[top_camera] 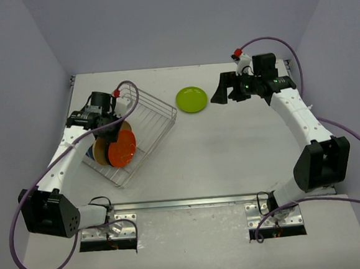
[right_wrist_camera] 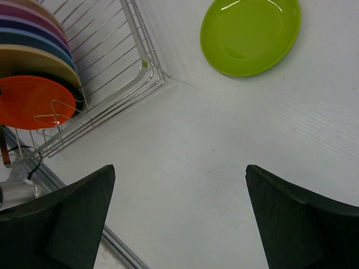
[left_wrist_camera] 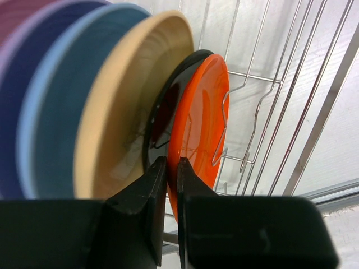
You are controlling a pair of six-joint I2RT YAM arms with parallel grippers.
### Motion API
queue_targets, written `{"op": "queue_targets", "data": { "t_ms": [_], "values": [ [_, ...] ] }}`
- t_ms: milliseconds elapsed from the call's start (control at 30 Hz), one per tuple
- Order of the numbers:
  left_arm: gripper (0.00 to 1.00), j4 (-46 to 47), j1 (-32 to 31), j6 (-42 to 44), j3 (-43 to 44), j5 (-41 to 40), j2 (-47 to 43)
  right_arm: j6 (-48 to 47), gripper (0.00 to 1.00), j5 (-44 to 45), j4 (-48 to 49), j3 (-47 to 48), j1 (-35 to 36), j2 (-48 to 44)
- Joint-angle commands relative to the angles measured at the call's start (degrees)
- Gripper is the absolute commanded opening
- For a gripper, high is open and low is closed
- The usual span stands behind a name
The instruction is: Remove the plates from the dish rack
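The dish rack (top_camera: 155, 111) stands at the left of the table, and several plates stand on edge in it. In the left wrist view they run from lavender and blue (left_wrist_camera: 53, 112) through tan (left_wrist_camera: 126, 101) and black (left_wrist_camera: 168, 106) to the orange plate (left_wrist_camera: 202, 117) at the end. My left gripper (left_wrist_camera: 172, 168) is shut on the orange plate's rim, one finger on each face. The same plate (top_camera: 122, 148) shows from above, with the left gripper (top_camera: 113, 135) over it. A lime green plate (top_camera: 191, 99) lies flat on the table. My right gripper (top_camera: 224, 91) hangs open just right of it, holding nothing.
The rack's thin wires (left_wrist_camera: 291, 112) stand close to the right of the orange plate. In the right wrist view the rack corner (right_wrist_camera: 147, 73) lies between the stacked plates and the lime green plate (right_wrist_camera: 249, 33). A metal rail (top_camera: 191, 202) runs along the near table edge.
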Motion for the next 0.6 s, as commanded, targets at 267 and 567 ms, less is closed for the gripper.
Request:
{"op": "queue_targets", "data": {
  "t_ms": [267,567],
  "values": [
    [0.0,-8.15,0.36,0.68,23.22,8.12,-4.11,2.91,0.99,-7.76,6.91,-1.4,3.24,-6.8],
    [0.0,-4.93,0.2,-4.61,22.21,30.83,-5.03,5.42,0.88,-12.13,15.86,-2.99,13.73,-6.83]
  ]
}}
